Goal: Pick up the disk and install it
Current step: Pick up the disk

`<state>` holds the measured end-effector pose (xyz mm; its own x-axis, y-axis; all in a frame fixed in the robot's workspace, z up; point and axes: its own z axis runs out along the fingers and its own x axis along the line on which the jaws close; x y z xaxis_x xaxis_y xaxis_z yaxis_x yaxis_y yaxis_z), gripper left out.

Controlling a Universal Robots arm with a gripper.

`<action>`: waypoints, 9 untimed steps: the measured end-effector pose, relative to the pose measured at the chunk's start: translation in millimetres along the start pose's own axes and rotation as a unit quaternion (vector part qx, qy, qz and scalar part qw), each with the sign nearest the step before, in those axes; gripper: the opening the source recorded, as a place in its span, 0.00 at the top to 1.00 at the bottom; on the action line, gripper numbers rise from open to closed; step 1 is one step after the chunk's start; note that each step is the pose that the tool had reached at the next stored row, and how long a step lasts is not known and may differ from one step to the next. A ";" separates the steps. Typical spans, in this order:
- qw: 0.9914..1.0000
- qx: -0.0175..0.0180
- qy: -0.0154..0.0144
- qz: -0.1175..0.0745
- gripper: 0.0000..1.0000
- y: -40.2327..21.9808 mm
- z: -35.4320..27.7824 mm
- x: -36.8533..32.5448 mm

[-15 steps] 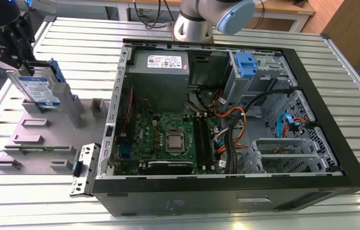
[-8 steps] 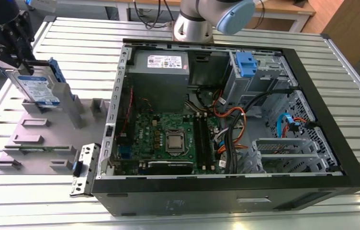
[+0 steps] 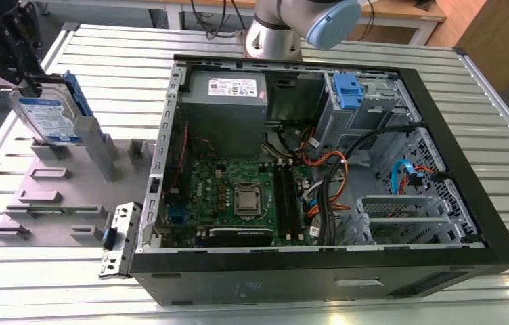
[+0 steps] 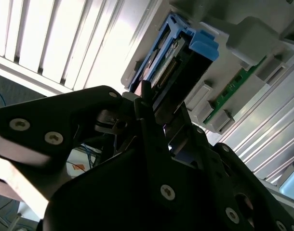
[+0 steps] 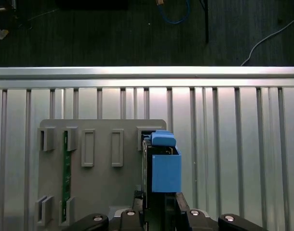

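Gripper (image 3: 32, 84) is closed on the disk (image 3: 49, 116), pinching it by the upper edge. In the second wrist view the black fingers (image 4: 143, 98) sit on either side of the disk's thin edge, w/ its blue carrier tab (image 4: 203, 44) at the far end. In the first wrist view the disk (image 5: 162, 168) shows edge-on, running straight out from the gripper (image 5: 159, 208).

Disk is upright on edge, label side facing the camera in the exterior view, at the far end of the grey fixture plate (image 3: 56, 196) on the exterior view's left. Can't tell if its lower edge sits in a slot or is just clear of it. Plate has several raised slot blocks, and a green circuit strip (image 5: 66, 168) lies in one row, well apart from the disk.

Plate lies on the slatted metal table (image 3: 110, 47), just beside the open PC case (image 3: 281, 277). Inside the case: grey power supply (image 3: 227, 95) at the far side, motherboard (image 3: 236, 189) in the middle, blue bracket (image 3: 348, 91) at the drive bay, cables near it. Arm base (image 3: 277, 30) stands behind the case.
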<state>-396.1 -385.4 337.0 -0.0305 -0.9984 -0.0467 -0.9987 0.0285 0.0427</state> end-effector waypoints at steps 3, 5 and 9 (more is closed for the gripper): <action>1.000 0.000 0.000 0.000 0.65 0.4 -9.8 -0.5; 1.000 0.000 0.000 0.000 0.65 0.7 -17.3 -0.8; 1.000 0.000 0.000 0.000 0.65 1.3 -30.4 -1.4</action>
<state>-396.1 -385.4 367.5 -0.0306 -0.9984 -0.0466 -0.9987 0.0286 0.0428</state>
